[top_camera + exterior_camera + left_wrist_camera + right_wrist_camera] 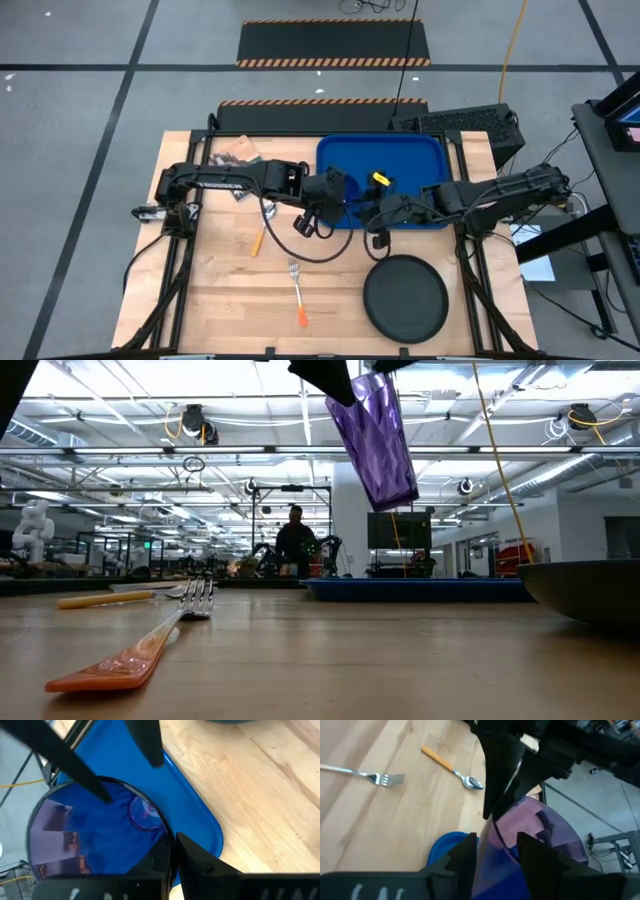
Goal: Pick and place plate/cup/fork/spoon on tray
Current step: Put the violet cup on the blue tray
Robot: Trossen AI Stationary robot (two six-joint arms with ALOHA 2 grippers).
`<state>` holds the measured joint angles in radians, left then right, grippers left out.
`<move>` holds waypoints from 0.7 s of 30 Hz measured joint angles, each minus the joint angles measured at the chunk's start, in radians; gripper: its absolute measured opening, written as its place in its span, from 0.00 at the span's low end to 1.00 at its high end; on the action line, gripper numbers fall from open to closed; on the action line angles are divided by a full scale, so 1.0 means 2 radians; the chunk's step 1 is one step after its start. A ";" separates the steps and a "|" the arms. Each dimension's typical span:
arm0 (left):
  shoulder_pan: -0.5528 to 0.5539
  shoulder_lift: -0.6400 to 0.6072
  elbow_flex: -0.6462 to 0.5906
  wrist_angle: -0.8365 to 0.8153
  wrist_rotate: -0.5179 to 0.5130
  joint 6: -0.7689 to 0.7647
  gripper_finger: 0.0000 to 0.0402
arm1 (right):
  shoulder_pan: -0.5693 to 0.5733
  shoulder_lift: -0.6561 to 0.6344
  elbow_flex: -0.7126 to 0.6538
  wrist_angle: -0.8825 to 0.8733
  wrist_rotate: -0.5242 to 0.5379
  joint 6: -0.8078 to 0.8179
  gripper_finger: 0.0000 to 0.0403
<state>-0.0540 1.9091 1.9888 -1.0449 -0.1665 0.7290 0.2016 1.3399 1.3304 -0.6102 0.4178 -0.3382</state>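
Left pincer (345, 192) holds the cup (378, 435) by its rim above the tray (345, 152); right pincer (496, 851) is open around the rim. Risk: opposing pulls could tip or drop it.

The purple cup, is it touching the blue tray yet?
Apart. The low view shows the cup hanging high in the air, with clear space between its bottom and the tray on the table far below.

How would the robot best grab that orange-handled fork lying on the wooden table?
Probably by the slim orange handle of the fork, coming straight down from above with the fingers straddling its narrow width: it lies flat on the wooden table, with bare wood around it.
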 joint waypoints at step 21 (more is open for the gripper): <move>-0.001 0.002 -0.001 0.003 -0.001 0.046 0.02 | -0.010 0.025 0.000 -0.028 0.001 -0.114 0.24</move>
<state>-0.0569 1.9121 1.9873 -1.0386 -0.1677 0.8209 0.1822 1.3891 1.3312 -0.6662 0.4194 -0.5657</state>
